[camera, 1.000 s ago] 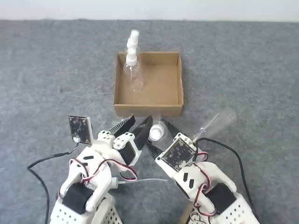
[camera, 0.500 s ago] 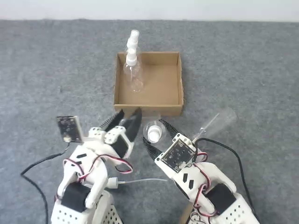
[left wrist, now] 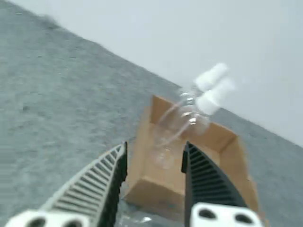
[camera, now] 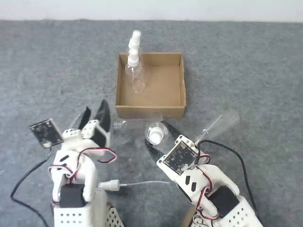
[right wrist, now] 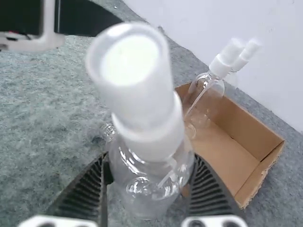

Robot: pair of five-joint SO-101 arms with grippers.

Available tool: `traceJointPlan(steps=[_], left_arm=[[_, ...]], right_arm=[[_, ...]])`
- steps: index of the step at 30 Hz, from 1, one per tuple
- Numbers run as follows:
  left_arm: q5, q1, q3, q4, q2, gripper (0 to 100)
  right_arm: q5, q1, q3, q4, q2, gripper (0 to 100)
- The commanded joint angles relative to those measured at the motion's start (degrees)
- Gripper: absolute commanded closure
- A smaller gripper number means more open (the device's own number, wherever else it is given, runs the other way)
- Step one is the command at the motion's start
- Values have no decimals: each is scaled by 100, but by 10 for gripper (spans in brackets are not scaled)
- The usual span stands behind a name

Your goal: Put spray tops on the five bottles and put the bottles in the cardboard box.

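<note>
1. Swung away to its own side, the left hand no longer stood close beside the right hand as it had a second before. Its jaws were spread with nothing between them, so its part at the bottle's neck looked finished.
2. The right hand was clenched on the body of an upright clear plastic bottle with a white spray top on its neck. Gripping low on the body probably kept the top free and let the bottle be lifted over a wall.
3. This bottle stood just in front of the brown cardboard box, not yet inside it.
4. In the box's far left corner, two clear capped bottles leaned together, likely tucked there to leave room for more.
5. A small clear uncapped bottle lay on its side on the grey felt table, just beside the box's front wall. The left hand pointed roughly towards it, perhaps as the next one to handle.
6. A loose white spray top with a long thin tube lay near the arms' bases, within reach for that bottle.
7. Another clear bottle on its side lay beyond the right arm. I could not tell whether it carried a top.
</note>
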Motion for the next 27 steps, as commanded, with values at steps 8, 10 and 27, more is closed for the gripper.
traceJointPlan(steps=[8,10,27], left_arm=[[-79,-782,602,-202,-44,816],[-79,-774,734,-211,-44,814],[-396,-774,769,835,-35,815]], right_arm=[[35,-57,-79,40,-48,993],[35,-57,-79,48,-48,993],[35,-57,-70,57,-48,993]])
